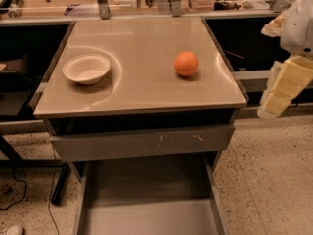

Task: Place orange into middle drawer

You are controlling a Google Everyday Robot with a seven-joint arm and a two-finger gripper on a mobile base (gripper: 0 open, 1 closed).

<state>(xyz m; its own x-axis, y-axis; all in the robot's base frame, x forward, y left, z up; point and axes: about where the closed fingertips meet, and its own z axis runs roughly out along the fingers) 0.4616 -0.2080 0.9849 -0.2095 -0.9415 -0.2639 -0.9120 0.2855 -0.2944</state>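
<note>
Off the table's right edge, above the speckled floor [274, 180]: gripper [279, 94], pale yellow, slanting down and leftward from the white arm [298, 23] at the right border. Open. No hold on the orange [186, 63], well apart from it.

On the tan tabletop [142, 92], right of centre and short of the right edge: the orange, sitting free. Toward the left edge: white bowl [86, 68], its pale inside and outer side showing.

Below the tabletop: scratched drawer front [142, 143], nearly closed. Beneath it, pulled out toward the near side: middle drawer [146, 214], only bare grey floor visible between thin side walls.
</note>
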